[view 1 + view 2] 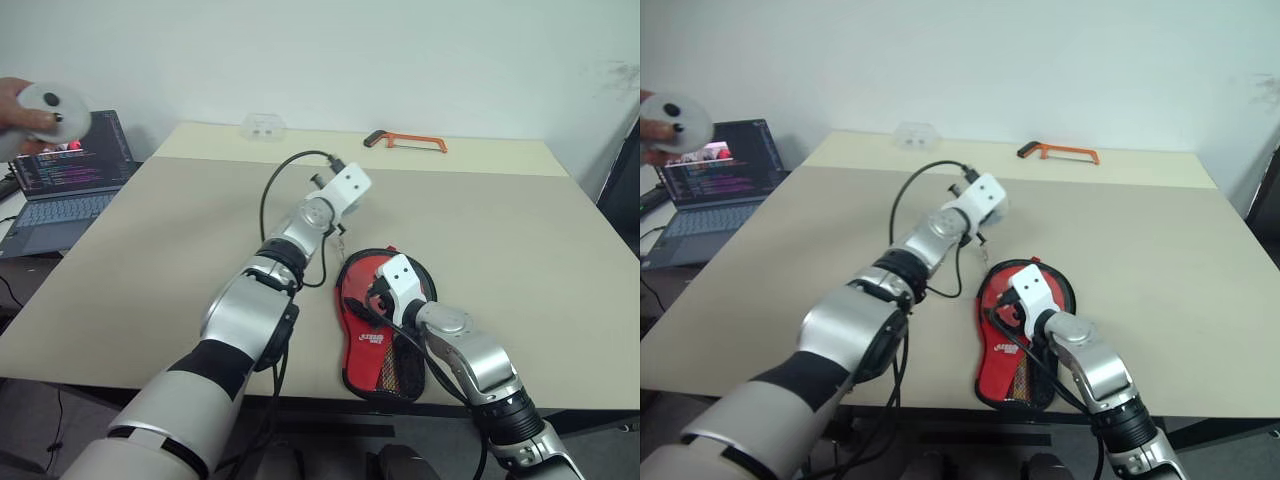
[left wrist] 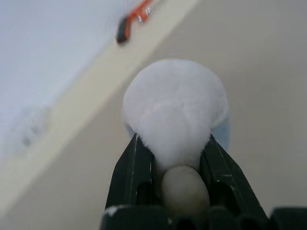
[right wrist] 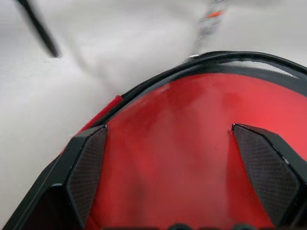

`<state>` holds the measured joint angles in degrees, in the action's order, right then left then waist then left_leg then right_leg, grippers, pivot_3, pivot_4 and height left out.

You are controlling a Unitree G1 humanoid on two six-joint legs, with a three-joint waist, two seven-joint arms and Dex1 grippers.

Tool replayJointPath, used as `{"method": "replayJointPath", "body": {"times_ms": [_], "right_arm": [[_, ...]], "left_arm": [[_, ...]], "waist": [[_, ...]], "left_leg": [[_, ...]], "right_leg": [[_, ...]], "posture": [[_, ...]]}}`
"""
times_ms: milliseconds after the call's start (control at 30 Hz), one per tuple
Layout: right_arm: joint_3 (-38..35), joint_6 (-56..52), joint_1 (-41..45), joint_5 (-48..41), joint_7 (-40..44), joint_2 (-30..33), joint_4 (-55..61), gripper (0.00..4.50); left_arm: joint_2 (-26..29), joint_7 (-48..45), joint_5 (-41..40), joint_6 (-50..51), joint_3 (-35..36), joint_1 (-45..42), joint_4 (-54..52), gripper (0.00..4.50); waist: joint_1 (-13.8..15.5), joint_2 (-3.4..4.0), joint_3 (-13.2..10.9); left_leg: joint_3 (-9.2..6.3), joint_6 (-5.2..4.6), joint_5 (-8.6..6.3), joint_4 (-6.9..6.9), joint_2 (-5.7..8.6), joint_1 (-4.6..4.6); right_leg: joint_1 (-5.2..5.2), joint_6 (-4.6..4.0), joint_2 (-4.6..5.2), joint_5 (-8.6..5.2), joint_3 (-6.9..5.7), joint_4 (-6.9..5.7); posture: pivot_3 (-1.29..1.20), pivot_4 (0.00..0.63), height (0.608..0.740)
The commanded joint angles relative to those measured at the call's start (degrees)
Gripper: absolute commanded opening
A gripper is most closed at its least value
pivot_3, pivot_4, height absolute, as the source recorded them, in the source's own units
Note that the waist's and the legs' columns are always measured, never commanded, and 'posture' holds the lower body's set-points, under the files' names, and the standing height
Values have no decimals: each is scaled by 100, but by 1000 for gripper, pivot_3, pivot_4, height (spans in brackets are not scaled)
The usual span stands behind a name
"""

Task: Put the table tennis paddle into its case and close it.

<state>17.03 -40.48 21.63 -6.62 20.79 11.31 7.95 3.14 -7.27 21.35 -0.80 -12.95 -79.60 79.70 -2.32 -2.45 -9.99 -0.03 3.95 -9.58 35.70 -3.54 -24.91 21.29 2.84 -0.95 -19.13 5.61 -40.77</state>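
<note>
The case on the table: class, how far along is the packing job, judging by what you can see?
Done: the paddle lies inside the case. In hand: the left end effector grips the fuzzy charm; the right end effector hovers open over the paddle. Left: closing the case.

text: none legible | case — white print on red patch, unreadable | laptop — code, unreadable

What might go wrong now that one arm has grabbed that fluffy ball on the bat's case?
The left gripper pinches only the fuzzy charm, so a tug along the zip may slip off the fluff or strain its small link. The right gripper hovers with jaws wide over the red paddle inside the case, perhaps not pressing firmly; the case might slide instead of zipping. It also lies near the table edge, so it might drop.
</note>
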Motion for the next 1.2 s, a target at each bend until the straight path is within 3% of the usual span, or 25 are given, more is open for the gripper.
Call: {"method": "replayJointPath", "body": {"times_ms": [33, 300, 467, 600, 967, 1200], "right_arm": [[314, -470, -324, 116, 14, 40, -37, 4500], [512, -770, -636, 192, 6, 72, 499, 4500], [496, -764, -683, 186, 10, 87, 488, 4500], [531, -632, -549, 220, 134, 159, 281, 4500], [471, -275, -151, 261, 537, 300, -369, 4500], [243, -201, -46, 194, 840, 557, -503, 4500]], "left_arm": [[-143, 635, 399, -317, -230, -373, -92, 652], [-651, 1077, 1129, -683, -839, -289, -27, 648], [-834, 55, 1119, -299, -848, -22, 31, 648], [-838, -440, 1172, -550, -924, 164, -10, 648], [-662, -1151, 1128, -974, -970, 299, -120, 4478], [-223, -2360, 726, -1371, -726, -20, -404, 4478]], "waist": [[-23, 0, 0], [-45, 0, 0], [-57, 2, 1], [-67, 4, 2], [-90, 12, 13], [-89, 20, 17]], "left_leg": [[3, 0, 0, -2, 0, 0], [8, 1, 0, -52, 5, -1], [13, 2, 0, -87, 3, -2], [12, 3, -1, -89, 3, -1], [8, 3, 0, -82, 3, 12], [7, 3, 0, -81, 3, 12]], "right_leg": [[3, 0, 0, 0, 3, 0], [9, 0, 3, -1, 5, 36], [9, -2, 3, -1, 5, 77], [8, -3, 3, -1, 5, 80], [-9, -2, 2, 0, 3, 77], [-10, -2, 2, 0, 2, 75]], "posture": [[0, 150, 740], [0, 150, 740], [0, 150, 740], [0, 150, 740], [0, 150, 740], [0, 150, 740]]}}
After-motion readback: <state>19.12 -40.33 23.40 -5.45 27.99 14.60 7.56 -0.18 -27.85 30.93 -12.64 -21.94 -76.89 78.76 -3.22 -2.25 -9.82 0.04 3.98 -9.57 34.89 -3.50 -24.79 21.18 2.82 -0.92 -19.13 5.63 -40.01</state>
